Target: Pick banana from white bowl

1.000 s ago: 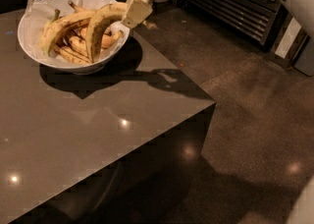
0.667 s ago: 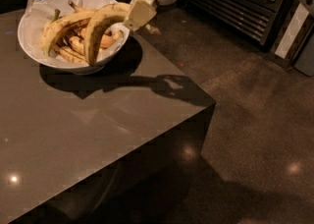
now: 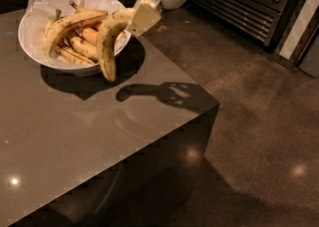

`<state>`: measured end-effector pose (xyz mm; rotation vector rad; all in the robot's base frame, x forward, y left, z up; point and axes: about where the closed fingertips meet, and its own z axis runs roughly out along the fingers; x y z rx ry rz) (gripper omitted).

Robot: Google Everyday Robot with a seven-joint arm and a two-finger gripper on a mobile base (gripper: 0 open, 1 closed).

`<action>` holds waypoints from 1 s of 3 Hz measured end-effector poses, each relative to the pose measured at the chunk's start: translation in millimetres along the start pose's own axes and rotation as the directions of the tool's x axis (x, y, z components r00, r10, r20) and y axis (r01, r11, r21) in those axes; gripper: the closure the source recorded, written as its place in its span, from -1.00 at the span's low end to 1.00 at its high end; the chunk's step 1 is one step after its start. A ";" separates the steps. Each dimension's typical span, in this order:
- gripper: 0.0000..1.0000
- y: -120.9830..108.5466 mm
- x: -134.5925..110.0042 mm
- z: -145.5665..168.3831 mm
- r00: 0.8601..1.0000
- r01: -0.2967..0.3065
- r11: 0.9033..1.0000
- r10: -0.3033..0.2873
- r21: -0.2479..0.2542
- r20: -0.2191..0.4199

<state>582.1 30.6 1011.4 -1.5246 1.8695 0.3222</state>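
Note:
The white bowl, lined with crinkled white paper, stands at the far left of the dark table. The large curved banana leans out of it, its lower tip hanging over the bowl's front rim. My gripper comes in from the upper right at the bowl's right rim and is shut on the banana's upper end. A straighter banana with a greenish end and small stubby bananas lie in the bowl.
The glossy dark table ends in a corner at the right, with the floor beyond. A dark appliance with a slatted grille stands at the back right.
The view has not changed. The large banana, held by my gripper, has risen at its upper end and swung so its lower tip hangs over the front rim.

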 end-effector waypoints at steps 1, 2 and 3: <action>1.00 16.4 7.5 -10.7 0.999 -0.044 0.999 0.044 0.015 0.005; 1.00 40.9 23.7 -26.2 0.993 -0.118 0.992 0.118 0.048 0.004; 1.00 43.3 26.3 -24.0 0.993 -0.118 0.992 0.118 0.043 -0.004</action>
